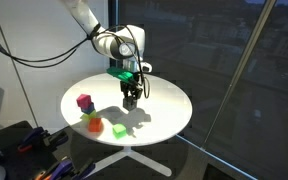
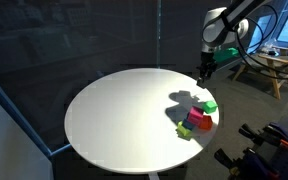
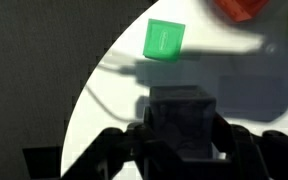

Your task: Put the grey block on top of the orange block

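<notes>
In the wrist view my gripper (image 3: 181, 140) is shut on the grey block (image 3: 180, 115), a dull dark cube held between the two fingers above the white table. The orange block (image 3: 242, 8) lies at the top right edge of that view, partly cut off. In the exterior views the gripper (image 1: 130, 95) (image 2: 206, 70) hangs above the table, apart from the cluster of cubes. The orange block (image 1: 95, 126) (image 2: 205, 120) sits on the table beside the other cubes.
A bright green cube (image 3: 164, 40) (image 1: 119, 130) (image 2: 211, 104) lies near the orange one. A magenta cube (image 1: 84, 101) (image 2: 194, 123) and a yellow cube (image 1: 87, 117) (image 2: 184, 132) stand close by. The round white table (image 1: 164, 105) (image 2: 114, 115) has a nearby edge.
</notes>
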